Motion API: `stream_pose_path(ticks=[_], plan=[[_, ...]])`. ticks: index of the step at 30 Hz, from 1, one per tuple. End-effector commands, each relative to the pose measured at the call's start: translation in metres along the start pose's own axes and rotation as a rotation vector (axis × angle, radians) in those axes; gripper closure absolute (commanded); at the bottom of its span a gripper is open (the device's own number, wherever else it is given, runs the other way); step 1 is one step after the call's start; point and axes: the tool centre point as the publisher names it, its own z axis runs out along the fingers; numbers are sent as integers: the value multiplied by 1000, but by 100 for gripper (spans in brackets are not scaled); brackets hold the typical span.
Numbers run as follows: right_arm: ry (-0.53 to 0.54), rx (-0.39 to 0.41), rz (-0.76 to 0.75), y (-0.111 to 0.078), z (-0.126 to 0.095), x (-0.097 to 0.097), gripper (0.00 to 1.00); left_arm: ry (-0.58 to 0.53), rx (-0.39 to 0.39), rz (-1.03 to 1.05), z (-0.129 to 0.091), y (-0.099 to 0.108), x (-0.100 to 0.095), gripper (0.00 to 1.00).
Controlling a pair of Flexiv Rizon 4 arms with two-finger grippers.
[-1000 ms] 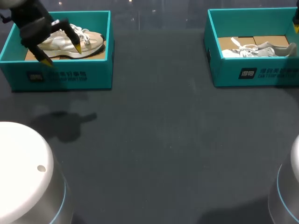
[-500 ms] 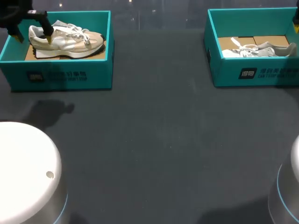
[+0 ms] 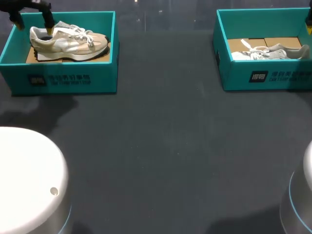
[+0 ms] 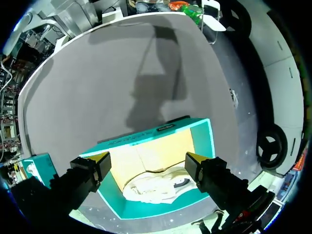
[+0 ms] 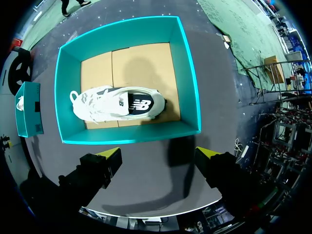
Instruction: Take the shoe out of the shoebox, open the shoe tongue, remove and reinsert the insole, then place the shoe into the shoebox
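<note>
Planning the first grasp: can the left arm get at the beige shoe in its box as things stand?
Probably yes: the left gripper hangs open over the heel of the shoe, and the shoebox has no lid.

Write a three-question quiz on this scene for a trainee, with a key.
1. True or false: the left gripper hangs open over the beige shoe.
2. The white shoe lies: A) outside any box; B) in the right shoebox; C) in a gripper.
3. Short answer: is the right gripper open or shut?
Key: 1 true; 2 B; 3 open, with nothing between its fingers.
</note>
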Motion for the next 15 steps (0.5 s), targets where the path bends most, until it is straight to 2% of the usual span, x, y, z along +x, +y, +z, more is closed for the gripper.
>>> stream_pose_path(ticks=[1,2,4,15], plan=[[1,0,0,0,0,0,0,10,54,81,-5,35,33,0],[1,0,0,0,0,0,0,-9,76,168,-6,42,42,0],[1,0,0,0,0,0,0,-2,106,126,-7,60,65,0],[1,0,0,0,0,0,0,-2,106,126,-7,60,65,0]])
